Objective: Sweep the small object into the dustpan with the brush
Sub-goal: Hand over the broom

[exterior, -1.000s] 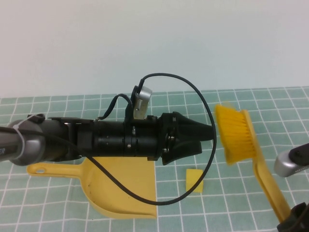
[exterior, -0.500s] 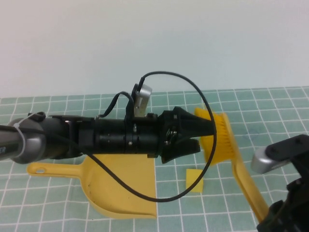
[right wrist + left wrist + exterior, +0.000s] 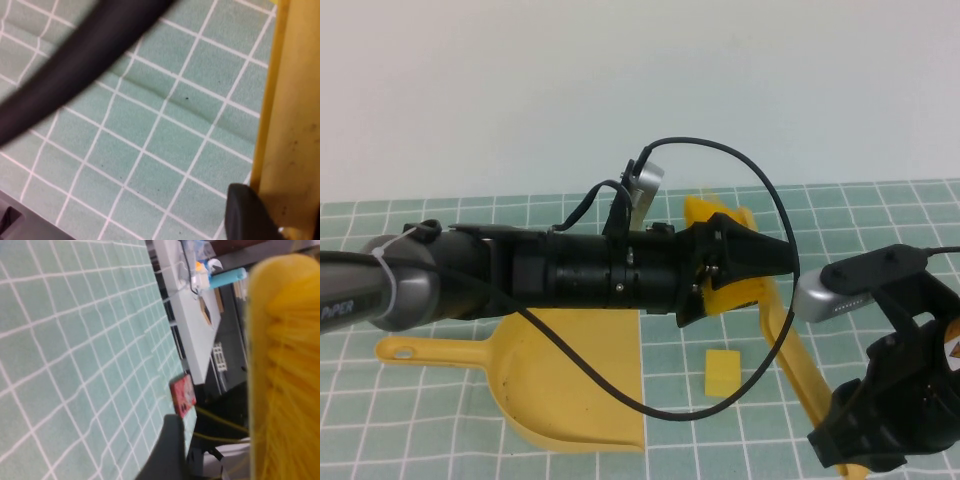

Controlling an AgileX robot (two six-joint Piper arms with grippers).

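Between the dustpan (image 3: 575, 385) and the brush (image 3: 782, 330) handle, the small object (image 3: 722, 372) is lying on the cloth. The right gripper (image 3: 865, 445) is clenching that handle, apparently; the released left gripper (image 3: 750, 265) is hovering over the bristles.

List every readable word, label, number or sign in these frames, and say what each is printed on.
"PIPER": white letters on the left arm's grey link, partly cut by the frame edge.
Orange-and-black sticker on the right arm: too cut off to read.
Red packet beyond the mat edge: print too blurred to read.
Nothing on the dustpan, brush or small object.
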